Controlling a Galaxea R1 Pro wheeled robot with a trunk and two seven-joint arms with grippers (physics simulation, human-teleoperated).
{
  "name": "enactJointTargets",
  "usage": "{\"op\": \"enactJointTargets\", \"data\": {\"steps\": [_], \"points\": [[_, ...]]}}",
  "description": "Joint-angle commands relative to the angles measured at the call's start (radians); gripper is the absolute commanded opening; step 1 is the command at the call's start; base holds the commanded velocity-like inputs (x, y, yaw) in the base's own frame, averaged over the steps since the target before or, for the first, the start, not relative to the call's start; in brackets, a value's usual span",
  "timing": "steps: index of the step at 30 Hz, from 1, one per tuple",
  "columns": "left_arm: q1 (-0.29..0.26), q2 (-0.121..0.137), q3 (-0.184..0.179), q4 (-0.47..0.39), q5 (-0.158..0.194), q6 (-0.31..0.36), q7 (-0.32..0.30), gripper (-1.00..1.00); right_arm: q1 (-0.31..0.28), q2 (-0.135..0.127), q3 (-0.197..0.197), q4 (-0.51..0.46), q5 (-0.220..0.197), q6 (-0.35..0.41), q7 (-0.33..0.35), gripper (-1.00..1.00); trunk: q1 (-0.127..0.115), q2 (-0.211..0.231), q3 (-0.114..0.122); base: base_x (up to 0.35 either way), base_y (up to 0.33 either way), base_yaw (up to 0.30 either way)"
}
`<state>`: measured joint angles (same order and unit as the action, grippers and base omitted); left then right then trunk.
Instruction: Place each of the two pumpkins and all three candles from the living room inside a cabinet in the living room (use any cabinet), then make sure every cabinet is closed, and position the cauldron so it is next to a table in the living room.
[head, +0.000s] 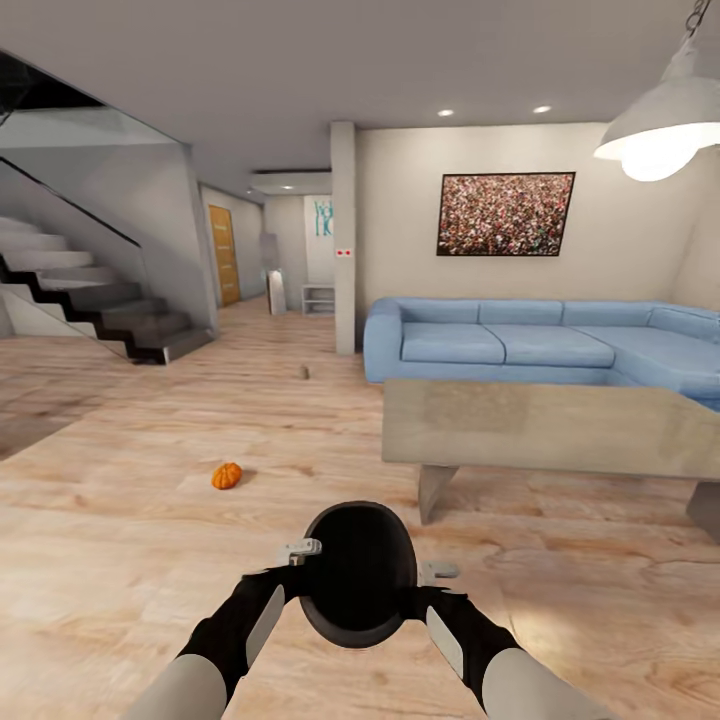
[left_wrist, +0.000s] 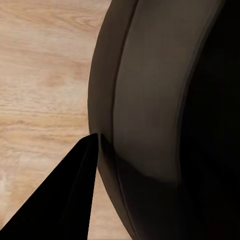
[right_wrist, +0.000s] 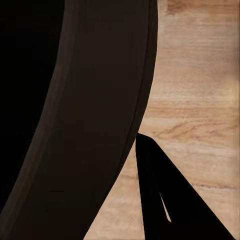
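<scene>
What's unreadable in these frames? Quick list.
- Small dark thing on the floor, head view: too small to identify.
- Table, head view: right end cut by the edge.

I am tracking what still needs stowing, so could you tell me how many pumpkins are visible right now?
1. One pumpkin lies on the wooden floor, ahead and to the left of the black cauldron held between both arms. The second may be out of view.
</scene>
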<state>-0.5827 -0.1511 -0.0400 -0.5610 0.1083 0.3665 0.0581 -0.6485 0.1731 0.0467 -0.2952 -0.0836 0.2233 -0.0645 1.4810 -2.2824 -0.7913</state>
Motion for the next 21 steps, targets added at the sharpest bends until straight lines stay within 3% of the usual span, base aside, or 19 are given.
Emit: {"op": "enactJointTargets", "data": {"steps": [1, 21], "points": [[0.0, -0.001, -0.011, 0.001, 0.039, 0.003, -0.005, -1.0, 0.0, 0.001, 0.03, -0.016, -0.027, -0.015, -0.006, -1.0, 0.0, -0.001, -0.001, 0.247, 0.0, -0.029], [0.0, -0.001, -0.011, 0.001, 0.039, 0.003, -0.005, -1.0, 0.0, 0.001, 0.03, -0.016, -0.027, -0.014, -0.006, -1.0, 0.0, -0.001, 0.0, 0.247, 0.0, -0.005]]}}
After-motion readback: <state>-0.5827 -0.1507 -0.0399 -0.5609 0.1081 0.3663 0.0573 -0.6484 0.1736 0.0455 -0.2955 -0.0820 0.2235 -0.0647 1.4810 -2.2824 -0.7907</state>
